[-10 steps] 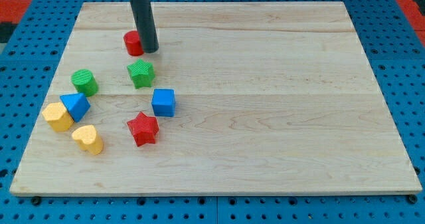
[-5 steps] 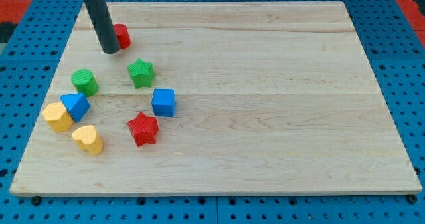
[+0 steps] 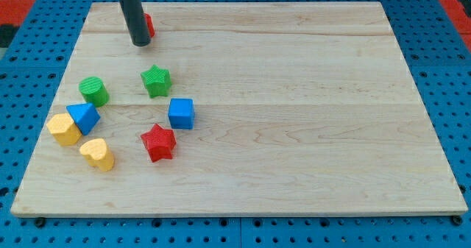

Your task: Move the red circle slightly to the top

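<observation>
Red circle (image 3: 149,25) sits near the board's (image 3: 294,93) top edge, mostly hidden behind my tip (image 3: 140,43), touching its upper right side. No jaws here, only 1 rod. Judged best: push gently upward from below, stopping short of the edge.

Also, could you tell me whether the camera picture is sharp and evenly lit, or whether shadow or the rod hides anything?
Camera view: sharp throughout, soft even light, no glare on the wooden board; the blocks cast only faint shadows; the rod covers most of the red circle, with my tip at its lower left.
</observation>
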